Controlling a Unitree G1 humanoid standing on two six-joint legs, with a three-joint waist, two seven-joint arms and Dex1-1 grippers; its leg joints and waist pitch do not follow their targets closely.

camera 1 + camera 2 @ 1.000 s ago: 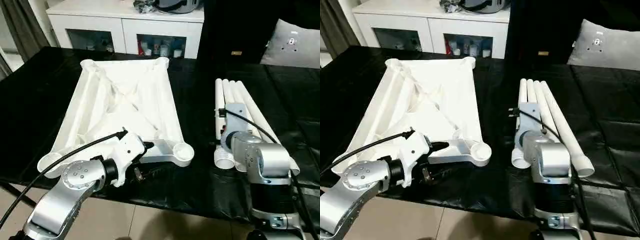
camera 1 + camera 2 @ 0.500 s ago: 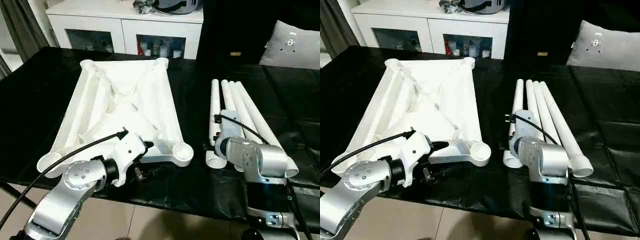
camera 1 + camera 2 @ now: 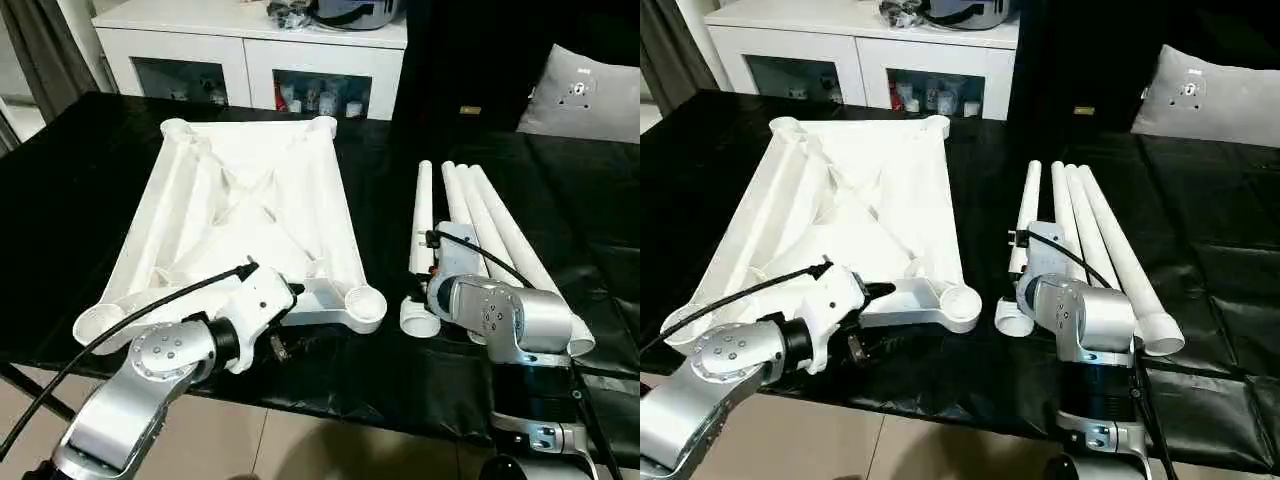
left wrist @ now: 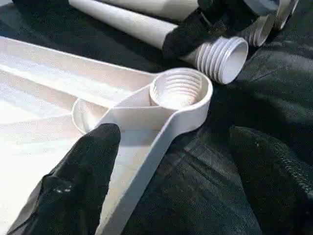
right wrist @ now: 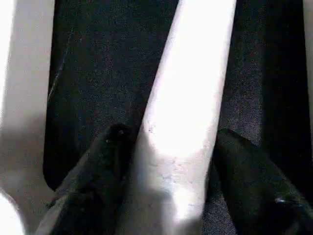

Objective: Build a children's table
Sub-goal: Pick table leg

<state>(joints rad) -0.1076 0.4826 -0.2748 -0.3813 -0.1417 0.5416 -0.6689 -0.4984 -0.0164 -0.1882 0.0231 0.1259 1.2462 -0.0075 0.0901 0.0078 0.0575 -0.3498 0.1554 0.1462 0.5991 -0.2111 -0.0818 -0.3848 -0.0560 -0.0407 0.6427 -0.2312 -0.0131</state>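
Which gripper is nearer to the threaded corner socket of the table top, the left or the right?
Left. The left gripper straddles the table top's edge beside the socket; the right gripper is around a leg alongside.

White ribbed table top (image 3: 245, 215) and white legs (image 3: 480, 225) on a glossy black cover (image 3: 70, 180); grey cushion (image 3: 580, 95) behind.

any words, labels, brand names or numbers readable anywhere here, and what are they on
No text can be read.
Cabinet: the items behind its glass doors may carry labels, too small to read.
Small amber tag on the dark surface behind the table: too small to read.
Grey cushion: dark dots, no letters.
Table top and legs: plain white, no markings.
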